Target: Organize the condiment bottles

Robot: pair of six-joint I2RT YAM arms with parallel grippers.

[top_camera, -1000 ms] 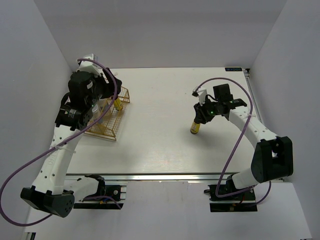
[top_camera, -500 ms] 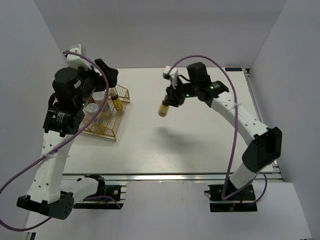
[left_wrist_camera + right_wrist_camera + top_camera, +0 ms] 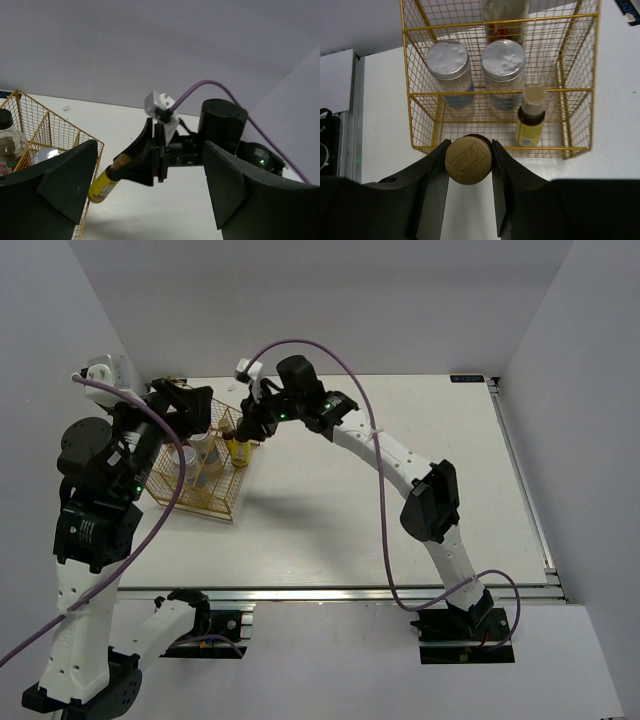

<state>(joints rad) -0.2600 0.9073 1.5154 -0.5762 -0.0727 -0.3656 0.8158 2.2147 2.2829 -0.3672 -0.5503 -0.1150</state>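
as the right claw (image 3: 469, 150) clamps shut on a gold-capped amber bottle (image 3: 468, 162), held tilted right at the edge of the gold wire basket (image 3: 476, 92), look past it into the wire: 1 yellow-label amber bottle (image 3: 530, 122) stands in the nearest row, then 1 silver-capped white bottle (image 3: 448, 60) beside a 2nd white bottle (image 3: 503, 59), then 1 black-capped bottle (image 3: 6, 142) at the far end. across the basket the left claw (image 3: 150, 144) hangs high, jaws spread wide, nothing between them.
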